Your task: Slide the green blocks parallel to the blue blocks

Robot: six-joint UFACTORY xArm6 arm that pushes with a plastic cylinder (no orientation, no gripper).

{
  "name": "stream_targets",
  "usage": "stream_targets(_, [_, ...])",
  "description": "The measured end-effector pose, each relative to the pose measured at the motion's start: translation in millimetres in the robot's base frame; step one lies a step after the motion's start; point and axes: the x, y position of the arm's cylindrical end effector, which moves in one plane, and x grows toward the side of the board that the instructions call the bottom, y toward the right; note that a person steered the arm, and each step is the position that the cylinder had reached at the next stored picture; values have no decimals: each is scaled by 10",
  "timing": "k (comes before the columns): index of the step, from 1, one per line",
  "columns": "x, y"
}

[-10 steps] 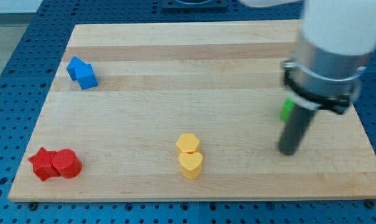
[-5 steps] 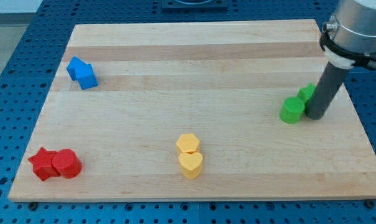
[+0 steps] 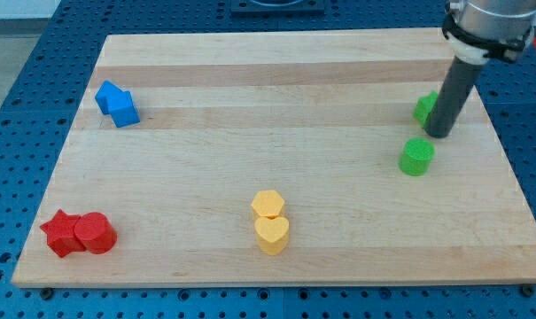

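Note:
Two green blocks lie at the view's right. A round green block (image 3: 416, 157) sits alone on the board. A second green block (image 3: 425, 108) lies above it, partly hidden behind my rod. My tip (image 3: 439, 134) rests against this second block's right side, just above and right of the round one. Two blue blocks (image 3: 117, 103) touch each other at the view's upper left, far from my tip.
Two yellow blocks, a hexagon (image 3: 268, 204) above a heart (image 3: 272, 235), touch at the bottom middle. Two red blocks (image 3: 78, 234), a star and a cylinder, touch at the bottom left. The wooden board (image 3: 276, 71) lies on a blue perforated table.
My tip moved toward the view's top, from the bottom right to beside the upper green block. That green block slid up and away from the round green one, so they are now apart.

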Motion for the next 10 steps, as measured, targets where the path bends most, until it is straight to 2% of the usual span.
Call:
stream_targets(2, [-27, 22])
stream_targets(3, [402, 489])
stream_targets(4, [948, 594])
stream_targets(5, [1466, 246])
stream_targets(7, [1425, -467])
stream_targets(8, [1298, -467])
stream_targets(9, [821, -520])
stream_targets(10, [568, -570])
